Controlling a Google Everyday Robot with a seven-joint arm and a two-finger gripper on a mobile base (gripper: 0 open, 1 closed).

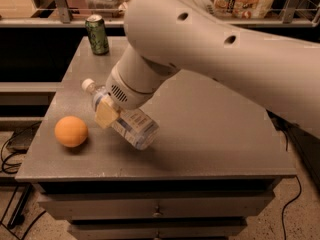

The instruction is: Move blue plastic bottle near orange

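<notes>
Now gripper (107, 114) releases blue plastic bottle (136, 129), label txt unreadable, near orange (71, 131).

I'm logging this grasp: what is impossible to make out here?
All in the camera view:
- Far finger of the gripper, right of the orange: behind the bottle.
- Label on the bottle: partly behind the wrist.
- Far right of the table: behind the arm.
- Print on the can: too small.
</notes>
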